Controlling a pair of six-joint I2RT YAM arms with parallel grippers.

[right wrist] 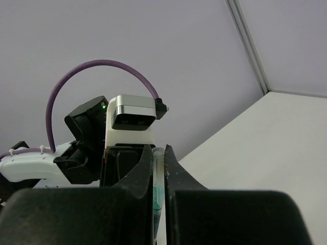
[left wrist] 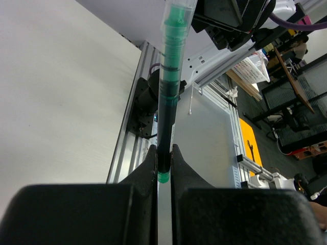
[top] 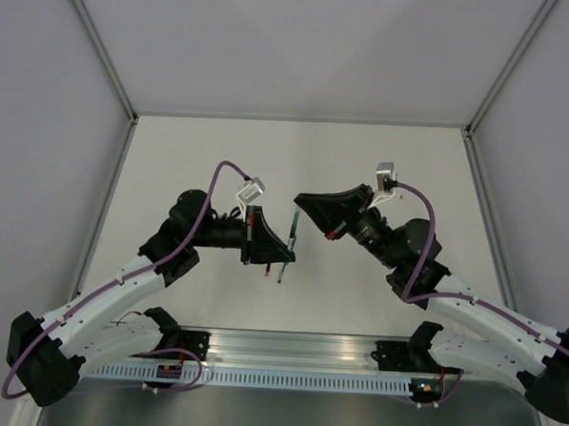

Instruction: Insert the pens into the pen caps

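Observation:
A dark green-black pen (top: 291,234) hangs in the air above the table's middle, held between both grippers. My left gripper (top: 285,258) is shut on its lower part; in the left wrist view the fingers (left wrist: 148,161) pinch the barrel (left wrist: 167,102) just above its green end plug. A clear cap (left wrist: 178,13) with green inside sits over the pen's far end. My right gripper (top: 300,203) is shut on that cap, which shows between its fingers in the right wrist view (right wrist: 159,171). Other pens show in part on the table below my left gripper.
The white table (top: 297,156) is closed in by grey walls and metal corner posts (top: 100,51). An aluminium rail (top: 287,351) with the arm bases runs along the near edge. The left arm's wrist camera (right wrist: 132,113) is close in front of the right gripper.

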